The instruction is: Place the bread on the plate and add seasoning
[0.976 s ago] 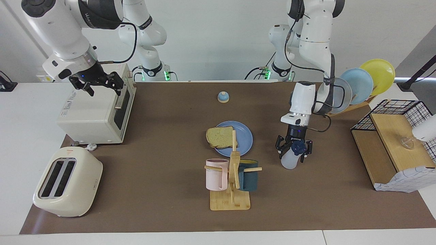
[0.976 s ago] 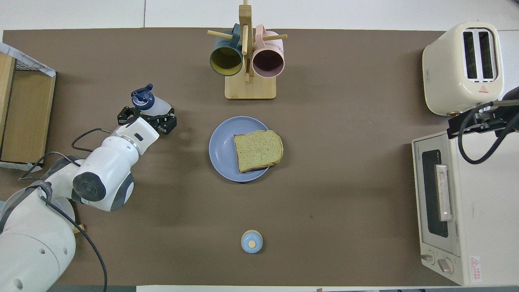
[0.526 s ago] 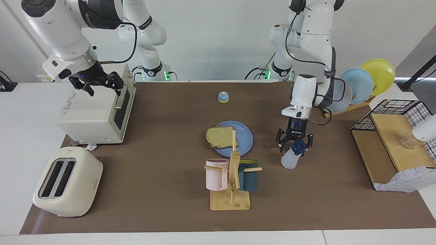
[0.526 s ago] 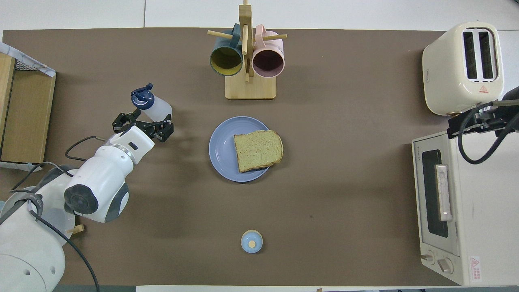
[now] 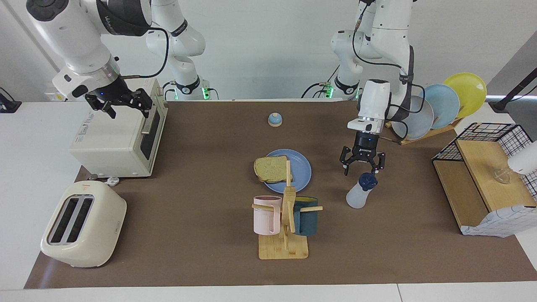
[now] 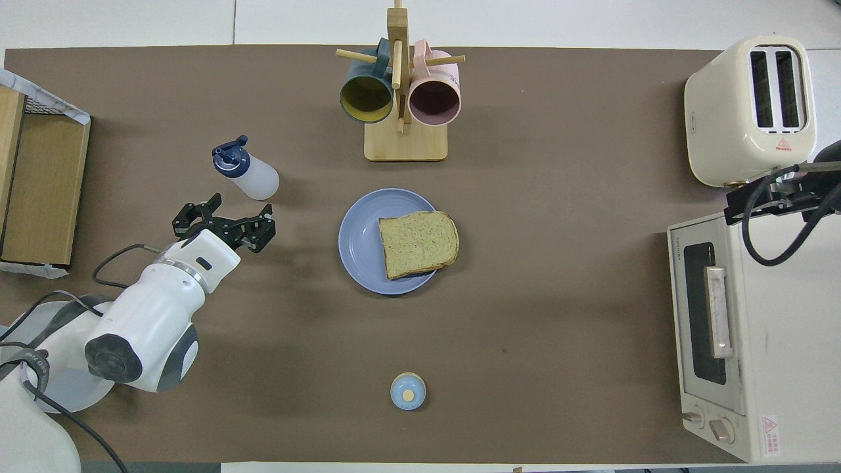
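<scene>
On the blue plate (image 5: 301,170) mid-table (image 5: 209,147), the bread (image 5: 272,169) lies overhanging the rim toward the right arm's end.
The seasoning bottle (image 5: 360,192) stands upright on the table toward the left arm's end, capped, nothing gripping it; the left tool (image 5: 363,167) hangs just beside it, fingers spread and empty. The right tool (image 5: 123,107) waits over the toaster oven (image 5: 113,142), open and empty too. On the mug rack (image 5: 286,218), a pink mug (image 5: 266,214) and a dark teal mug (image 5: 305,216) hang.
</scene>
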You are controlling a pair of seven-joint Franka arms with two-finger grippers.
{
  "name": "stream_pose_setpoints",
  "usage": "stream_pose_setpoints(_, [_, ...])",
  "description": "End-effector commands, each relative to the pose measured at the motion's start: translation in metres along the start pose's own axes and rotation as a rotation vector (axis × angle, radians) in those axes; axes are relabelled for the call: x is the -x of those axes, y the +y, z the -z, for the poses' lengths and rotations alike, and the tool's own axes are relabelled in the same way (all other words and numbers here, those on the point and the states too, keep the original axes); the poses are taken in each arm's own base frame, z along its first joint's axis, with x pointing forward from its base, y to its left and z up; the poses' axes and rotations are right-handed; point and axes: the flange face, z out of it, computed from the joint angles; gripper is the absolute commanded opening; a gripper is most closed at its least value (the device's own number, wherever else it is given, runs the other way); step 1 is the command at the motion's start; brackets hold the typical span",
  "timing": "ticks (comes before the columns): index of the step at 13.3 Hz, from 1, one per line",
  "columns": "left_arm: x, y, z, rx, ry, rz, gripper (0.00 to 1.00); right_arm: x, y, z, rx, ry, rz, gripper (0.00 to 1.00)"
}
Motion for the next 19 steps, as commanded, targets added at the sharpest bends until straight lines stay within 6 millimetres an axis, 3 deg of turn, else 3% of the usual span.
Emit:
stream_pose_setpoints(1, [-0.003, 0.018, 0.034, 0.01, -0.035, -0.024, 1.0, 0.001, 0.002, 0.001, 0.001, 0.003, 0.017, 1.0])
stream_pose_setpoints(7, [-0.053, 0.079, 0.087, 0.005, -0.144, -0.009, 1.0, 0.001, 0.002, 0.001, 0.001, 0.003, 0.017, 1.0])
stream_pose_setpoints(9, [-0.086, 0.103, 0.105, -0.014, -0.179, 0.026, 1.0, 0.001, 0.002, 0.001, 0.001, 0.003, 0.017, 1.0])
stream_pose_setpoints(11, [-0.116, 0.114, 0.12, -0.051, -0.235, 0.026, 1.0, 0.001, 0.002, 0.001, 0.001, 0.003, 0.017, 1.0])
stream_pose_setpoints(14, [-0.164, 0.115, 0.151, -0.094, -0.325, 0.07, 1.0, 0.001, 0.002, 0.001, 0.001, 0.003, 0.017, 1.0])
stream_pose_setpoints(19, [-0.211, 0.093, 0.189, -0.091, -0.427, 0.196, 1.0, 0.001, 0.002, 0.001, 0.002, 0.003, 0.017, 1.0])
